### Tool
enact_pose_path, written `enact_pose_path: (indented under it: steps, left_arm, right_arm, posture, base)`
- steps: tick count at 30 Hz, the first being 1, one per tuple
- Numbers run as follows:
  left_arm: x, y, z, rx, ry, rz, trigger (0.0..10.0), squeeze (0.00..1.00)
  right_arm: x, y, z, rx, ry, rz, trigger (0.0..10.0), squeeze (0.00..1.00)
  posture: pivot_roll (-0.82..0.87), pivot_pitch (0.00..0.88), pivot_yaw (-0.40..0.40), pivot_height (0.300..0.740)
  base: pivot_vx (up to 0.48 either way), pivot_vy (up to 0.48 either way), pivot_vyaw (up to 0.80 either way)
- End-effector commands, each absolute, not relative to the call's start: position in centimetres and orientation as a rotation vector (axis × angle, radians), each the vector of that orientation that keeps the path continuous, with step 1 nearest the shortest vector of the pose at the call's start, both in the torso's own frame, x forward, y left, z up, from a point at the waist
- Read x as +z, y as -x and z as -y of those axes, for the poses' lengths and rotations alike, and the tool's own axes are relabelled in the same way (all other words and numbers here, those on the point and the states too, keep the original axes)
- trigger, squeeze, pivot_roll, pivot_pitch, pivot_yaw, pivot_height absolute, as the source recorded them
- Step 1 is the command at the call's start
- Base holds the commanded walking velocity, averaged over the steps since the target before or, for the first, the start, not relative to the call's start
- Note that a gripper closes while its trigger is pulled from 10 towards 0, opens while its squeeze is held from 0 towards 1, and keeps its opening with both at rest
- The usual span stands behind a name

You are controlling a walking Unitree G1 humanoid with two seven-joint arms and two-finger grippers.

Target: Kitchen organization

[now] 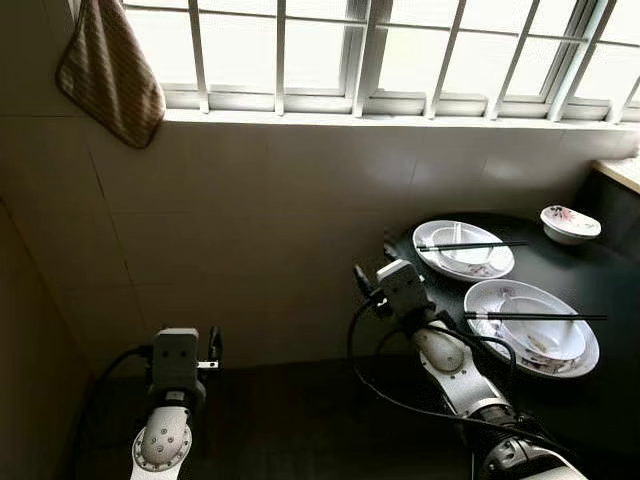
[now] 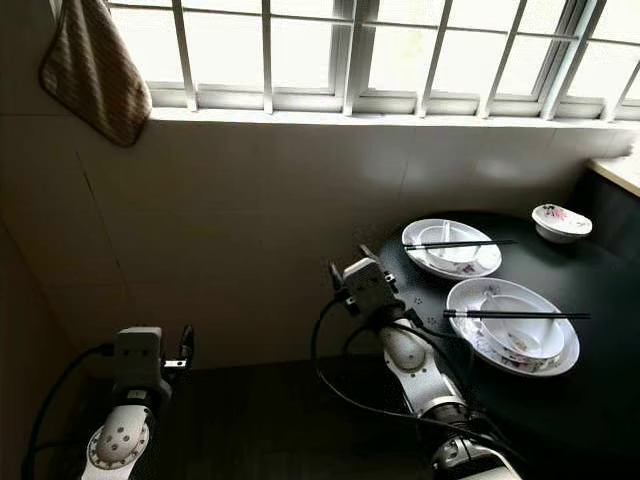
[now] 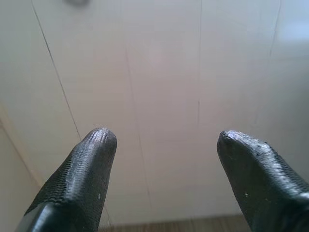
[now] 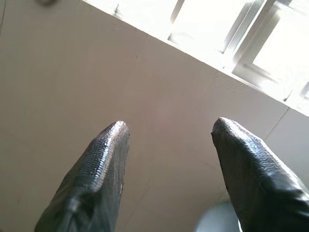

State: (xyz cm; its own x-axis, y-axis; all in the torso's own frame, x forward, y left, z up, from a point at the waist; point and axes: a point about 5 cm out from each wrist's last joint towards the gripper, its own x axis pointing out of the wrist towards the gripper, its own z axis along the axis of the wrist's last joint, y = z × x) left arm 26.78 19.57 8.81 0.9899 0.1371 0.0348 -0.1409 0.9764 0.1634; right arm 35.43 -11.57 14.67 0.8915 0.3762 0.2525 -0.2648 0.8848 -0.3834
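Both claws apart, empty: right claw nr near plate. Chopsticks light, slippery; pinch mid-shaft.

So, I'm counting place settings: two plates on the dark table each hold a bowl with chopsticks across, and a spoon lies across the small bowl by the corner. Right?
Not quite. The small bowl has nothing across it, as the left eye view shows. The near plate and far plate do each hold a bowl with chopsticks across.

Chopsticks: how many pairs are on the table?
2. One pair lies across the far plate; the other pair lies across the near plate. The small bowl in the far corner has none.
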Motion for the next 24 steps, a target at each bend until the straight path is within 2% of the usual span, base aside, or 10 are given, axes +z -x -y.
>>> enact_pose_path:
  steps: [1,9,22,24]
  left_arm:
    - [10.5,-27.3,-19.8,0.147,-0.184,0.088,10.0,0.0]
    - [10.8,-27.2,-19.3,0.111,-0.202,0.108,10.0,0.0]
    - [10.3,-27.2,-18.6,0.065,-0.202,0.081,10.0,0.0]
    - [9.9,-27.2,-18.4,0.055,-0.198,0.064,10.0,0.0]
  right_arm:
    - [15.1,-35.3,11.8,0.319,0.303,0.339,10.0,0.0]
    - [15.2,-34.8,11.3,0.339,0.279,0.331,10.0,0.0]
    - [15.1,-34.3,11.6,0.321,0.276,0.288,10.0,0.0]
    - [14.9,-34.3,11.6,0.326,0.249,0.268,10.0,0.0]
  posture:
    - [0.08,0.0,-0.067,0.74]
    - [0.08,0.0,-0.067,0.74]
    - [0.06,0.0,-0.059,0.74]
    - [0.06,0.0,-0.059,0.74]
  base:
    - [0.304,0.0,0.0]
    - [0.274,0.0,0.0]
    - [0.0,0.0,0.0]
    - [0.0,0.0,-0.59]
